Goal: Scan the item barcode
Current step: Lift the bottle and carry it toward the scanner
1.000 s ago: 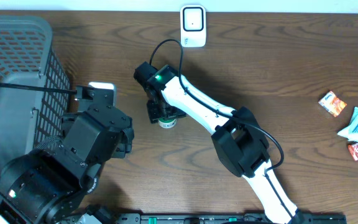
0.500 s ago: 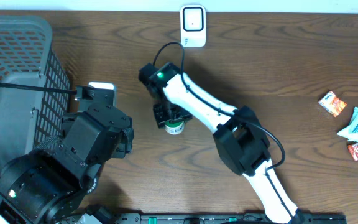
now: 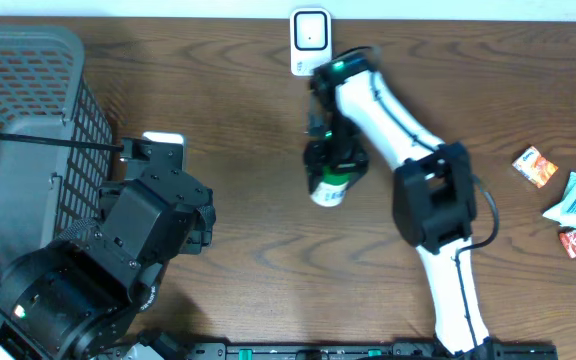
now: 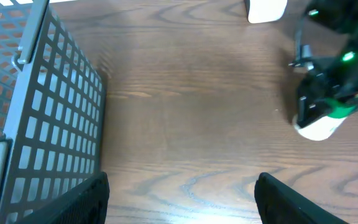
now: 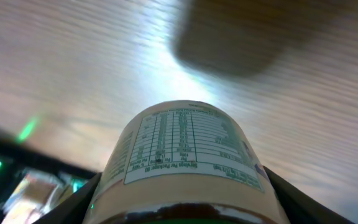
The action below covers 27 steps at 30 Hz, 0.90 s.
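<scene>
Your right jaws are clamped on the bottle (image 3: pixel 328 190), one finger down each side of its body. The left jaws are spread wide with nothing between them.

That side grip on the right gripper (image 3: pixel 331 165) makes sense, since it leaves the printed label uncovered. In the right wrist view the nutrition panel faces straight back at the camera. The bottle hangs tilted over the middle of the table, still some way from the white scanner (image 3: pixel 310 40). There might be a barcode strip at the label's left edge, but it's too blurry to call. I'd guess you need to roll the wrist so the label faces the scanner window.

The left gripper (image 4: pixel 182 193) sits parked beside the basket (image 4: pixel 42 124), well clear. Looks like a one-arm job.
</scene>
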{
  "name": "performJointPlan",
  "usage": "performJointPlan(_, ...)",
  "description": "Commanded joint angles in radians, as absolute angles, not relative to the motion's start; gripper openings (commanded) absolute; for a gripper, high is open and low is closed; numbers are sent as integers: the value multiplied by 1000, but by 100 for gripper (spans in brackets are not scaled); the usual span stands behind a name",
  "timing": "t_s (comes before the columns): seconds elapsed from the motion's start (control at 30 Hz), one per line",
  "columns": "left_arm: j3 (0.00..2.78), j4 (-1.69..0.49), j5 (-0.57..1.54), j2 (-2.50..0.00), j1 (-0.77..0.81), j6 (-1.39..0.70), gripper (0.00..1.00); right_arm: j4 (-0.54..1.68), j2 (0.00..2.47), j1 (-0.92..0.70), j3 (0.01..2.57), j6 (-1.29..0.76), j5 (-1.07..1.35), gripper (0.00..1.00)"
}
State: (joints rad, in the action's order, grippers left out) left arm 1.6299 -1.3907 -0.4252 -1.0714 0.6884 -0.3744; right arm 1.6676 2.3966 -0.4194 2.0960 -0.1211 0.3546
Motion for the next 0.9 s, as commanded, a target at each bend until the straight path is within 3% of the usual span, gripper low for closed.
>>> performJointPlan(0.0, 1639, -1395, -439, -1072, 685, -387, 75, 1702, 2401, -370, 2120, -2, 466, 44)
performJointPlan(0.47, 1639, -1395, -439, -1072, 685, -387, 75, 1702, 2401, -298, 2152, 17, 511, 33)
performJointPlan(0.67, 1639, -1395, -439, -1072, 685, -387, 75, 1684, 2401, -299, 2338, 17, 501, 35)
performJointPlan(0.87, 1639, -1395, -439, -1072, 685, -387, 75, 1525, 2401, -304, 2539, 51, 407, 37)
